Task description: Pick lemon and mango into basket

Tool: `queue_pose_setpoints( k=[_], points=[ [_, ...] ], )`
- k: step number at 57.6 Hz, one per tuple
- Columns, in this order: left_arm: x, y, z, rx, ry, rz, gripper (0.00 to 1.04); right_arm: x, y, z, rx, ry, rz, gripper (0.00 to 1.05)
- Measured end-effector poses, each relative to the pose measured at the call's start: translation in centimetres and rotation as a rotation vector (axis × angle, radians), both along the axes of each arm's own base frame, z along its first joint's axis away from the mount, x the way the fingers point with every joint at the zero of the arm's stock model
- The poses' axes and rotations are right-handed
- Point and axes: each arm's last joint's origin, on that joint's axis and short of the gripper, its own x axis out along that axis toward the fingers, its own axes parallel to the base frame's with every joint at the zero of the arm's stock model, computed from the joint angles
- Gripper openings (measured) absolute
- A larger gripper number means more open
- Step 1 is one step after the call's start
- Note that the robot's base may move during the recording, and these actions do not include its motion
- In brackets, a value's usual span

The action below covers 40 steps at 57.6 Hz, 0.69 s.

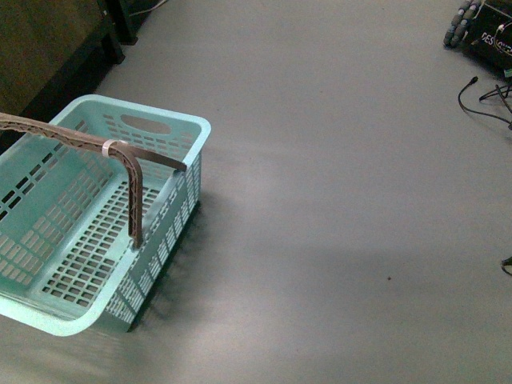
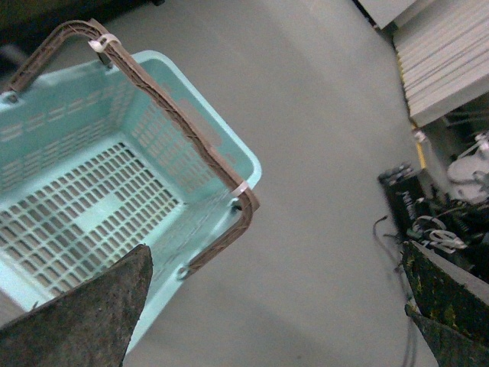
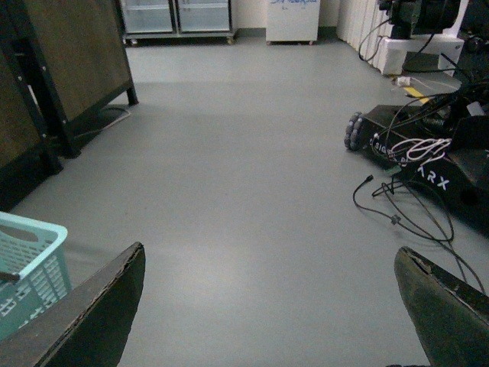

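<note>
I've got one basket (image 1: 188,120) sitting on the floor (image 1: 336,160) to my left, just its bare slotted bottom showing, one handle (image 2: 176,115), two white ties (image 2: 103,43). Left jaws and right jaws both spread wide.

You can read "ARX" in white on the black wheeled base (image 3: 442,182) out on the floor, in the right wrist view. The front view gives you only "DES" on a dark wheeled unit (image 1: 490,38), and the rest is cut off. The blue writing on the white cabinet (image 3: 293,19) is too small to read.
</note>
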Motion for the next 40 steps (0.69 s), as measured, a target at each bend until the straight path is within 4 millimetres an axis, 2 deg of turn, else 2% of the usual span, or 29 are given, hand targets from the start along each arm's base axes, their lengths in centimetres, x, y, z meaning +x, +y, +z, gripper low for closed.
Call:
queue_pose_setpoints(
  k=[7, 16, 28, 40],
  points=[
    [3.8, 0.1, -1.3, -0.09, 0.045, 0.032, 0.98, 0.0, 0.0, 0.0, 0.0, 0.0, 0.0, 0.96],
    [8.7, -0.4, -4.2, -0.177, 0.145, 0.087, 0.98, 0.0, 0.0, 0.0, 0.0, 0.0, 0.0, 0.96],
    [13.2, -1.3, -6.9, -0.246, 0.225, 0.13, 0.98, 0.0, 0.0, 0.0, 0.0, 0.0, 0.0, 0.96],
    [16.6, -1.0, -9.3, -0.281, 0.274, 0.183, 0.98, 0.0, 0.0, 0.0, 0.0, 0.0, 0.0, 0.96]
  ],
)
